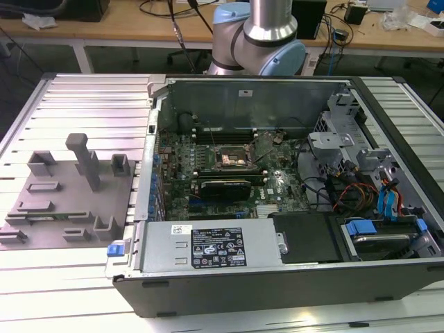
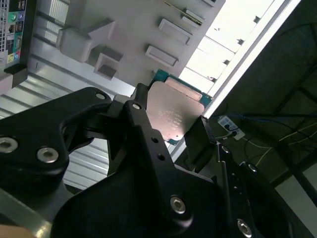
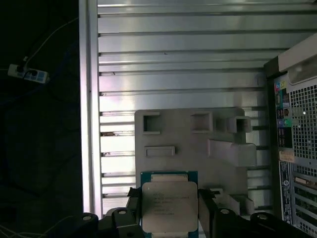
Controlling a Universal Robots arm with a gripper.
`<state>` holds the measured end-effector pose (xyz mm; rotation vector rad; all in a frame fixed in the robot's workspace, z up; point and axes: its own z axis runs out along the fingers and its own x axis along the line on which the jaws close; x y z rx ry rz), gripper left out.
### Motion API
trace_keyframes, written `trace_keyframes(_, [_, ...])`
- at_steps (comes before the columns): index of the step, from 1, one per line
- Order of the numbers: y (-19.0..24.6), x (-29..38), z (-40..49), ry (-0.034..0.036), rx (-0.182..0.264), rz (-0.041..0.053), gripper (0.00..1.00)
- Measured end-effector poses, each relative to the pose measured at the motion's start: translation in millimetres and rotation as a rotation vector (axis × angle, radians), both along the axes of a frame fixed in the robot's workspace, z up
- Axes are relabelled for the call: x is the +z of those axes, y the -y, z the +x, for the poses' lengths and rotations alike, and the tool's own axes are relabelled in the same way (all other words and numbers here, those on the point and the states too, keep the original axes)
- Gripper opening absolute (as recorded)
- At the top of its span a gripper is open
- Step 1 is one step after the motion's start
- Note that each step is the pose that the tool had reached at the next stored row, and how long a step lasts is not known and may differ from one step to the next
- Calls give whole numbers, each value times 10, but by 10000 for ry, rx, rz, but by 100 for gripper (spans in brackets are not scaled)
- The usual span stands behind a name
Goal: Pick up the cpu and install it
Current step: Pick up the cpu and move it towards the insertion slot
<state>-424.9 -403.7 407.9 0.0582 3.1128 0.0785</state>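
While the exterior view shows the open computer case [image 1: 277, 208] with its dark socket [image 1: 229, 158], the grey fixture tray [image 1: 69, 194] lies on that view's left and the robot arm [image 1: 260, 35] stands behind the case. In the second wrist view the gripper [image 2: 171, 121] is closed on the cpu [image 2: 176, 114], its black fingers [image 2: 140, 106] pressing two opposite edges. In the first wrist view the cpu sits between them, silver top facing the camera, the tray behind it.

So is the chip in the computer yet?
Not yet. Picking up looks done: in the first wrist view the fingers are shut on the cpu, held above the grey tray. Left to do: the dark socket on the computer's board, in the exterior view, looks empty.
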Motion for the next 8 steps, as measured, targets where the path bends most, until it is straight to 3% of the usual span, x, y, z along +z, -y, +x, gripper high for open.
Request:
trace_keyframes(2, [-2, 67, 0, 0, -1, 0, 55])
trace_keyframes(5, [-2, 93, 0, 3, -1, 1, 55])
trace_keyframes(6, [-2, 96, 54, 0, -1, -1, 55])
trace_keyframes(8, [-2, 95, 396, 0, -1, 0, 55])
